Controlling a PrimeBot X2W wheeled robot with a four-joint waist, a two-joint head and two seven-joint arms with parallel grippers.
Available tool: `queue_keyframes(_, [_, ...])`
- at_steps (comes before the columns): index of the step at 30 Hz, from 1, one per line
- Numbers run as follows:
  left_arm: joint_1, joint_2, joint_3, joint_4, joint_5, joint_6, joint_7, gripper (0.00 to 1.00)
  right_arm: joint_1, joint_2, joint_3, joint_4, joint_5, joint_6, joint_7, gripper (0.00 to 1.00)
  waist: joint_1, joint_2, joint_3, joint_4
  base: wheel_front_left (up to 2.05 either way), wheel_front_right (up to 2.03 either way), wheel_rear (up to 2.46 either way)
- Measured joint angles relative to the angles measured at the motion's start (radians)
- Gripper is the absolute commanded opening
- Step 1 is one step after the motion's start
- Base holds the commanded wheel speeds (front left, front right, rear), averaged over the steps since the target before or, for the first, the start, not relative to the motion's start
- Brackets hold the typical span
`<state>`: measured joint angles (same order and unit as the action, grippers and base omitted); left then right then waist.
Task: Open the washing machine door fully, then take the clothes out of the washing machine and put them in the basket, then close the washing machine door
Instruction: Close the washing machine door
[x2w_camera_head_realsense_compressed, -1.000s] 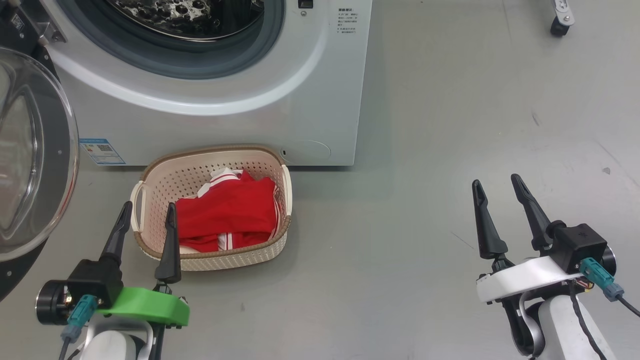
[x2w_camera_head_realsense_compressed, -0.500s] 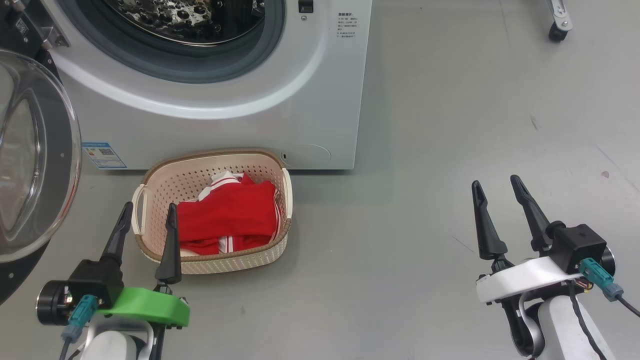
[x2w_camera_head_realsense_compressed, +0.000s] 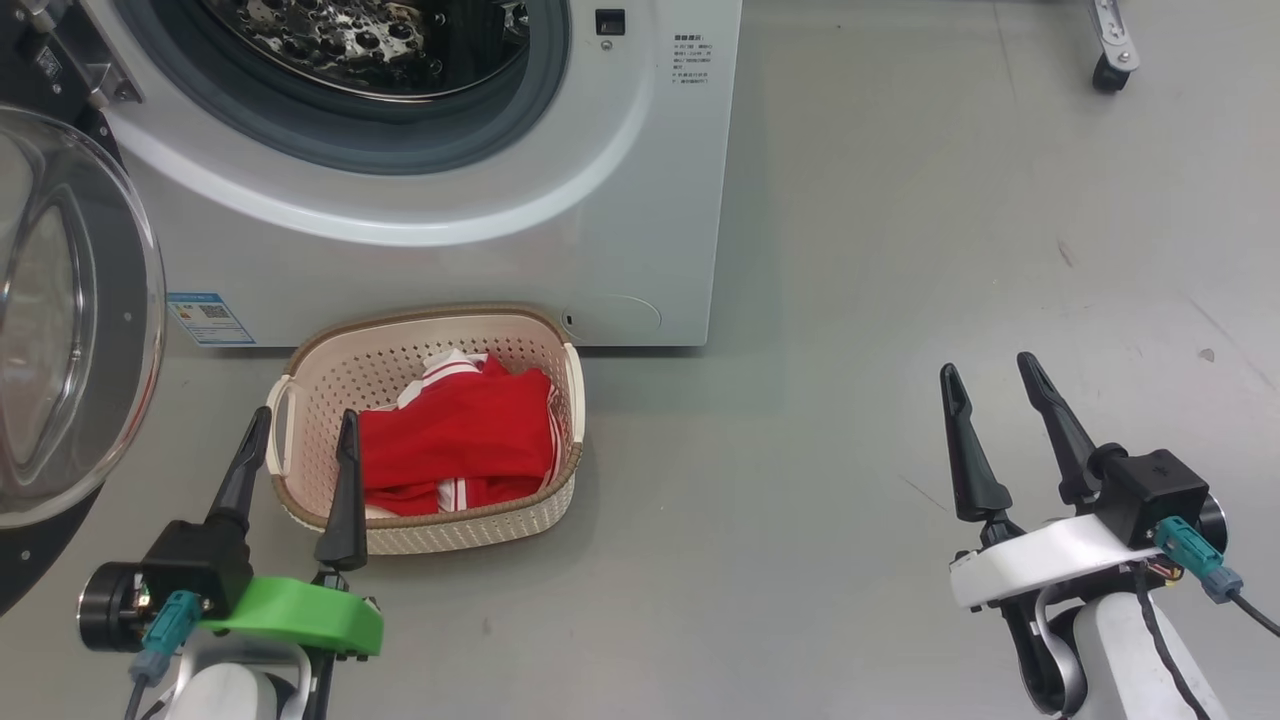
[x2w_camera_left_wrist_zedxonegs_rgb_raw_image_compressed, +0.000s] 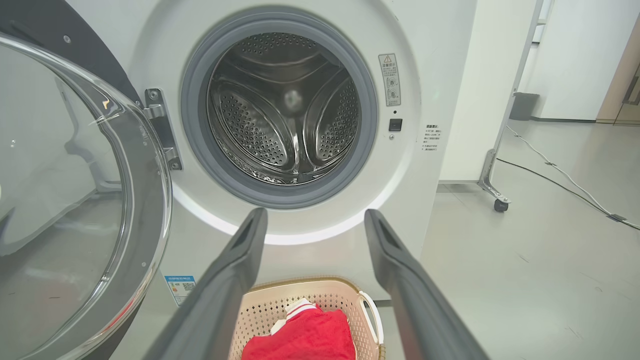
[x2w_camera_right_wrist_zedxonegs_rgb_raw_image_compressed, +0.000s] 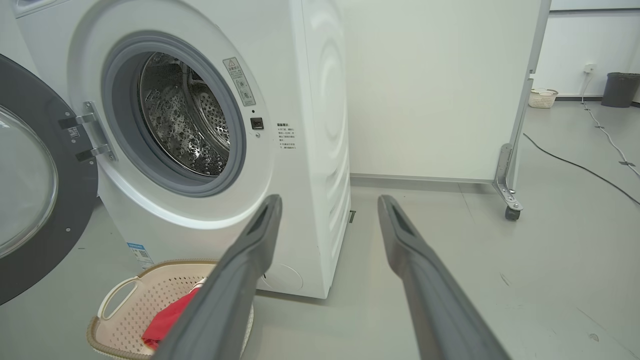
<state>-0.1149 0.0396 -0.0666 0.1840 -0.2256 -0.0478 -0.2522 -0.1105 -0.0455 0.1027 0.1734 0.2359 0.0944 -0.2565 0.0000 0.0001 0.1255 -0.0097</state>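
A: Lower left, the left gripper (x2w_camera_head_realsense_compressed: 305, 413) hangs spread and empty near the basket (x2w_camera_head_realsense_compressed: 420, 315). Lower right, the right gripper (x2w_camera_head_realsense_compressed: 987, 364) is spread too.
B: Clothes (x2w_camera_head_realsense_compressed: 460, 430) lie in the basket, and the washing machine (x2w_camera_head_realsense_compressed: 600, 220) looks bare inside. Closing comes next, I reckon: catch the door (x2w_camera_head_realsense_compressed: 70, 320), wide open at left edge. Floor (x2w_camera_head_realsense_compressed: 850, 300) is open on the right.

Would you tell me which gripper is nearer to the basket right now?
Left. The left gripper, open, has its fingertips at the basket's near left corner; the right gripper, open, sits well off to the basket's right above the floor.
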Motion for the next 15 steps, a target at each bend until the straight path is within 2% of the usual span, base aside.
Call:
queue_keyframes(7, [0.000, 0.000, -0.023, 0.003, 0.000, 0.000, 0.000, 1.00, 0.003, 0.000, -0.004, 0.000, -0.001, 0.000, 0.000, 1.00, 0.0000, 0.0000, 0.000, 0.014, 0.00, 0.00, 0.00])
queue_keyframes(15, [0.000, 0.000, -0.040, 0.004, 0.000, 0.000, 0.000, 1.00, 0.007, 0.000, -0.007, -0.005, -0.002, 0.000, 0.000, 1.00, 0.0000, 0.0000, 0.013, 0.061, 0.00, 0.00, 0.00])
